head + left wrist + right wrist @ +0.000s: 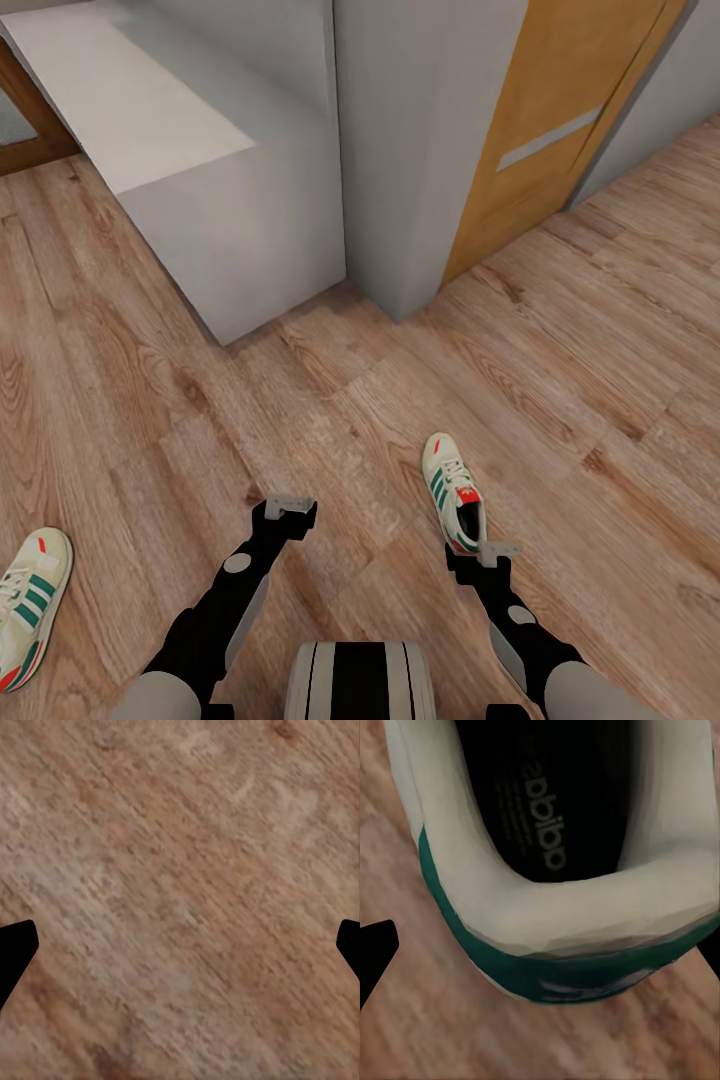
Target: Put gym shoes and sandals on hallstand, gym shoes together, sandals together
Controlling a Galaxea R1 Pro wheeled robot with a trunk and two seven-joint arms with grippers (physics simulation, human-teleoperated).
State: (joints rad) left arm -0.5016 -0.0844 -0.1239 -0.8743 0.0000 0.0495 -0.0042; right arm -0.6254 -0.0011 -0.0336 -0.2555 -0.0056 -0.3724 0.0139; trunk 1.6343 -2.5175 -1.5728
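**Reaching down for the first gym shoe**

Lowering my right hand [497, 551] over the heel of one gym shoe [452, 490], I keep it wide open with nothing in it, so the heel rim can slip between the fingers. This shoe lies on the corridor floor [400, 420] just ahead of me. The other gym shoe [28, 600] lies far off to my left. My left hand [288, 506] hangs open over bare floor. The grey hallstand [240, 230] waits farther ahead, with nothing in between.

2 cream-white gym shoes [452, 490] [28, 600] upright, well apart on wood floor [600, 380]
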